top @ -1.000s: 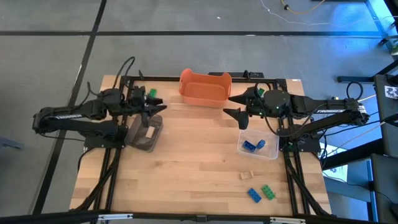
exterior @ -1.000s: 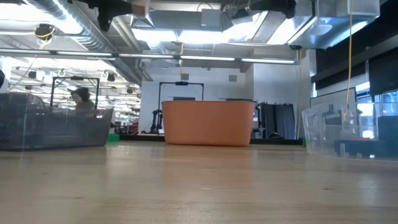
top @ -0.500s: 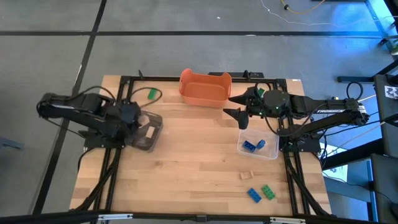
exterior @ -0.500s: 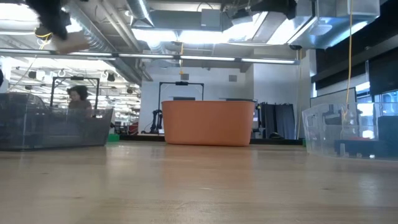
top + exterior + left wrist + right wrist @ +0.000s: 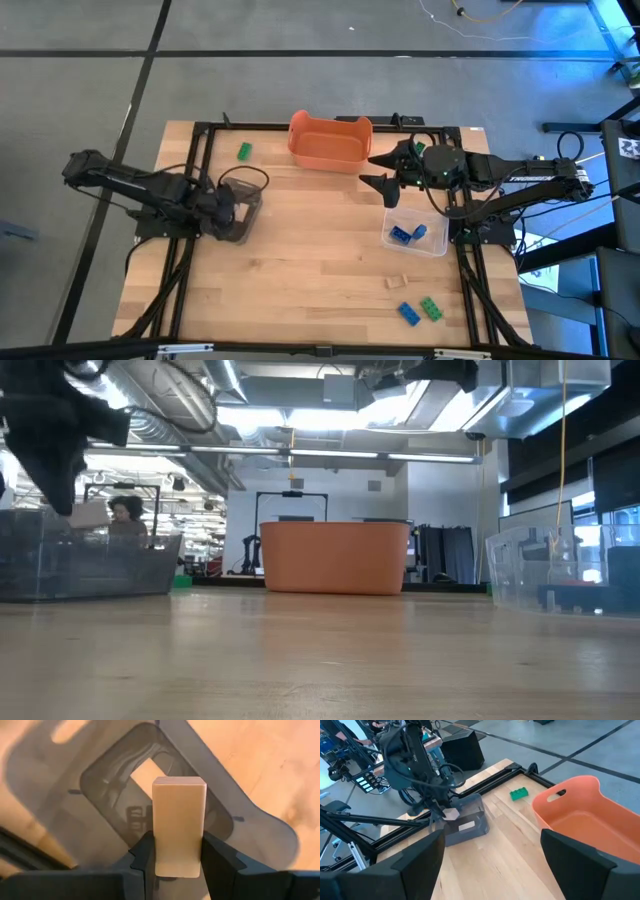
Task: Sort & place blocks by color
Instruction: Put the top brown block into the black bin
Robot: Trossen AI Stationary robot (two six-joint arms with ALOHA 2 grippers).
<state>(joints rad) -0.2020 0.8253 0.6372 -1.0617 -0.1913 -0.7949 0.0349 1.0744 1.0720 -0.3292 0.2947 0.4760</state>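
Observation:
My left gripper (image 5: pixel 223 205) is shut on a pale tan wooden block (image 5: pixel 178 820) and hangs over the dark container (image 5: pixel 243 210) at the table's left. The low view shows the block (image 5: pixel 88 513) above the container's rim. A second tan block (image 5: pixel 148 772) lies flat on the container's floor. My right gripper (image 5: pixel 383 172) is open and empty beside the orange tub (image 5: pixel 330 140). A green block (image 5: pixel 244 150) lies on the table at the far left. Blue blocks (image 5: pixel 405 234) lie in the clear container (image 5: pixel 436 243). My left gripper pinches the tan block between its two fingers (image 5: pixel 144 854), on two opposite long sides (image 5: pixel 161 857) at the end nearest the wrist. The fingers come from above, pointing down. The block sticks out past the fingertips along them, lifted clear over the dark container.
A tan block (image 5: pixel 398 282), a blue block (image 5: pixel 408 313) and a green block (image 5: pixel 430 308) lie near the table's near right corner. The orange tub stands at the far middle. Bare wood lies between the two containers. A person (image 5: pixel 125 520) shows in the room behind.
My left gripper has drawn back from the far left of the table toward the near edge and tipped to point down. It has come down over the dark container with the tan block still in its fingers. The arm no longer reaches beside the green block.

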